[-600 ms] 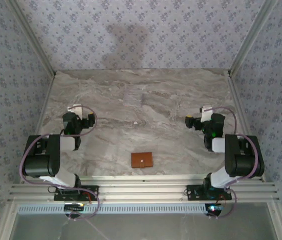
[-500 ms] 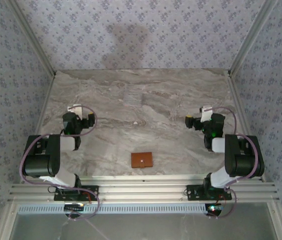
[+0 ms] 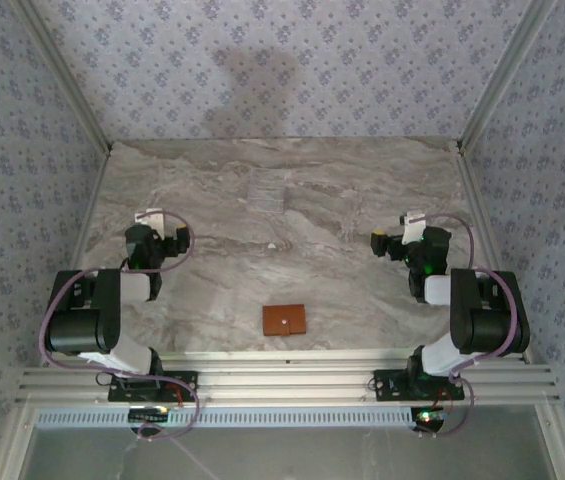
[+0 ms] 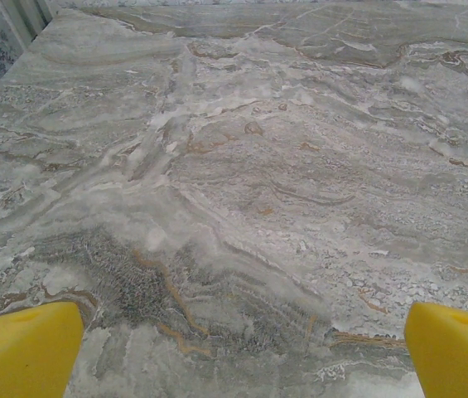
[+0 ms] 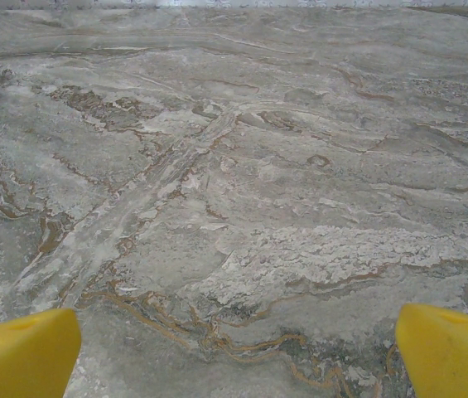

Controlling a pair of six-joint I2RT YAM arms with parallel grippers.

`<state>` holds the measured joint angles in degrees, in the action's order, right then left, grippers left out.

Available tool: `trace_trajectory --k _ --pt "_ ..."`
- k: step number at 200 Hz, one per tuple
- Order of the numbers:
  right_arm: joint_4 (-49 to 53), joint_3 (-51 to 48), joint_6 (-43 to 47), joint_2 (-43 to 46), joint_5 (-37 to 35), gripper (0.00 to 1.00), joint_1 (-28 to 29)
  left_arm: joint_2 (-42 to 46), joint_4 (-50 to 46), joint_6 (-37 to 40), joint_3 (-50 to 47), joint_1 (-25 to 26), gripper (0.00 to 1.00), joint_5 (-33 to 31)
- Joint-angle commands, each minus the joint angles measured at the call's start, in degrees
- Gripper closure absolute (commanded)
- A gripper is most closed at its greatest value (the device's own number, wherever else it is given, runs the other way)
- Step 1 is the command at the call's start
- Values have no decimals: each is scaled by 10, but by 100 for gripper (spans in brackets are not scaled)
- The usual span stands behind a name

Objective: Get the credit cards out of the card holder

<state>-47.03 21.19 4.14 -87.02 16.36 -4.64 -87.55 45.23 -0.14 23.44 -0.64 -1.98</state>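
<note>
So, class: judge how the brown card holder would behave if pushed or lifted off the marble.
The card holder lies flat and thin, so it probably slides rather than tips. Its low edge likely makes gripping awkward.

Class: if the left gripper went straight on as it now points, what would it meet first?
Likely the marble table, though depth is unclear; nothing else lies before the left gripper.

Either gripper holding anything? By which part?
Nothing held. Left gripper and right gripper open, empty; flat brown leather card holder lies apart from both.
</note>
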Motion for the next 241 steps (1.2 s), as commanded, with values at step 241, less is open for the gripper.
trace_trajectory --k 241 --pt "524 333 -169 8 -177 27 177 128 -698 -237 332 7 0 53"
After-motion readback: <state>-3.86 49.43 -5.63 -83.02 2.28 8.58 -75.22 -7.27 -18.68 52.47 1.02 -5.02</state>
